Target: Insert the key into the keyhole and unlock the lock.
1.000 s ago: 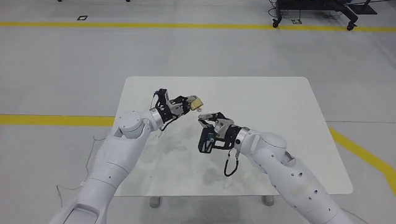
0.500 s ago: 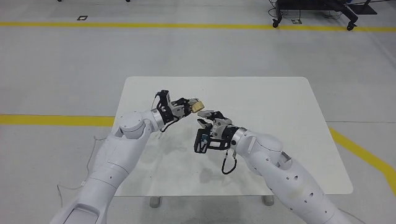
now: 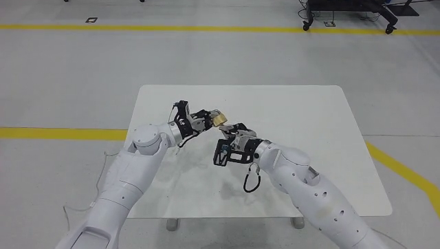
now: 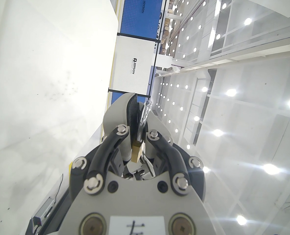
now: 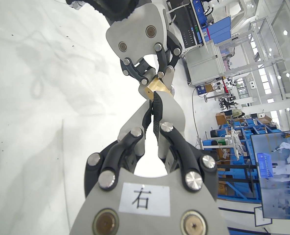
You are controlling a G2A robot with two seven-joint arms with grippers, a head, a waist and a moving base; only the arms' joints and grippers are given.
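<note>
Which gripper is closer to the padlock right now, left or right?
Left. The left gripper is clamped on the padlock itself, above the table. The right gripper, shut, points right at the padlock's free end, touching or almost.

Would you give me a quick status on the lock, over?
Left gripper shut on lock, over table. Right gripper shut, tips at lock's brass end. No obstruction.
</note>
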